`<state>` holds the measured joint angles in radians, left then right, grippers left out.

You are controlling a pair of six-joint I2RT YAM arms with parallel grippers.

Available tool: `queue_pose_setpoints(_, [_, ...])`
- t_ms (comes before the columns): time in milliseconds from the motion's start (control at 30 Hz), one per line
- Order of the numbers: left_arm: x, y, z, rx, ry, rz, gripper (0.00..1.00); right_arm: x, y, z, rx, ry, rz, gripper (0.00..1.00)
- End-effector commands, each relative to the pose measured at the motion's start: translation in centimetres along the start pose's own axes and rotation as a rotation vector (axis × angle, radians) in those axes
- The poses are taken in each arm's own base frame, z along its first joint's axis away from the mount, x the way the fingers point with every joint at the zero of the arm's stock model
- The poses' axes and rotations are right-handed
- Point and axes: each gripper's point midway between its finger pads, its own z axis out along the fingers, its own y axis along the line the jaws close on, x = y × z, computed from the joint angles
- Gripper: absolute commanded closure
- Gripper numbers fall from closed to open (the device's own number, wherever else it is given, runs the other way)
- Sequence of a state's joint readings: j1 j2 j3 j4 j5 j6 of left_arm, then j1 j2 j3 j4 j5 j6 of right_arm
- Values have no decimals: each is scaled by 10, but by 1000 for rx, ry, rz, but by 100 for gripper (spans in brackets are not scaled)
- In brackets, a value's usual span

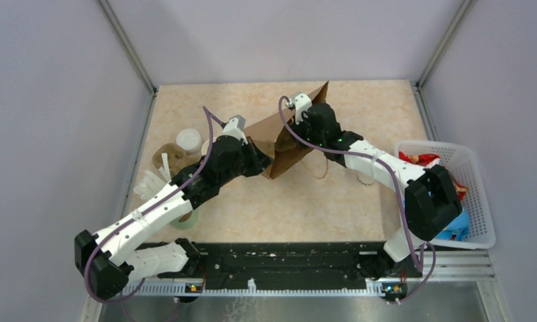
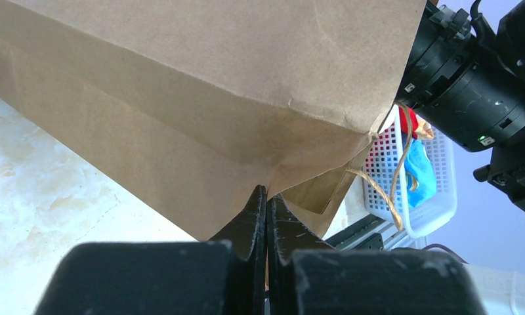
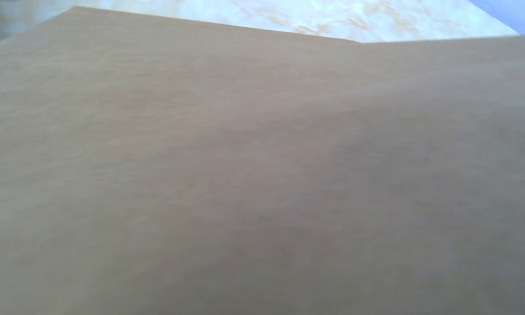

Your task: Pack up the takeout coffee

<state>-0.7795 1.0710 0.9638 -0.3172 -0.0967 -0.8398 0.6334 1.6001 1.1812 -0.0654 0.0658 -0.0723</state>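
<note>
The brown paper bag [image 1: 286,154] is in the middle of the table [image 1: 286,215], slanted btwn the two arms, w/ one corner pointing to the far wall and its other end toward the left arm. The left gripper [image 2: 266,197] has its fingers [image 2: 250,223] pressed together on the bag's lower folded corner, w/ the paper pinched at the tips. From the top cam it's at the bag's near-left end. The right gripper [image 1: 299,126] is up against the bag's far-right side. Its fingers are hidden under the wrist from above, and the right wrist cam shows only plain brown paper plus a strip of tabletop. So spread or closed can't be told. A twine handle [image 2: 394,187] hangs off the bag's edge in the left wrist view, w/ the white basket [image 2: 437,203] behind it. The basket stands at the table's right edge, holding red packets [image 1: 420,159] and sth blue [image 1: 457,225]. The takeout coffee [image 1: 188,139], white lid on, stands upright on the left side of the table, just beyond the left arm and apart from the bag, i.e. not inside it. Near the cup are a brown item [image 1: 166,154] and some white pieces [image 1: 148,184], too small to identify. A pale green ring [image 1: 185,220] lies partly under the left arm.
</note>
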Motion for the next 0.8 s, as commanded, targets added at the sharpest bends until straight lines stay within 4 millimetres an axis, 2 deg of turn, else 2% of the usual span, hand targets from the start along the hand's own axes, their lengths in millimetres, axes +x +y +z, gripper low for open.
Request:
queue_pose_setpoints(0, [-12,-13,-6,24,-22,-12,100,-10,-23,-2,205,-23,15,59])
queue_pose_setpoints(100, [-13,-11,-5,7,-27,-16,100,-13,-20,-10,241,-14,-7,51])
queue_pose_setpoints(200, [-14,-10,-5,-3,-30,-17,100,-14,-26,-18,289,2,10,49])
queue_pose_setpoints(267, [-14,-8,-5,-9,-30,-20,100,-11,-26,-17,290,6,10,50])
queue_pose_setpoints(333, [-14,-9,-5,-8,-31,-27,100,-8,-23,-10,272,16,-3,68])
queue_pose_setpoints(400, [-14,-10,-5,-3,-29,-25,100,0,-21,-1,272,44,-1,79])
queue_pose_setpoints(567, [-14,-10,-7,-4,-27,-31,100,13,-25,23,322,72,10,80])
queue_pose_setpoints(600, [-14,-10,-7,-5,-30,-30,100,10,-23,23,312,86,6,80])
queue_pose_setpoints(667, [-16,-8,-7,-12,-37,-28,100,1,-18,13,271,104,3,79])
queue_pose_setpoints(767, [-20,-5,-8,-31,-58,-41,100,-7,-12,-21,224,112,42,73])
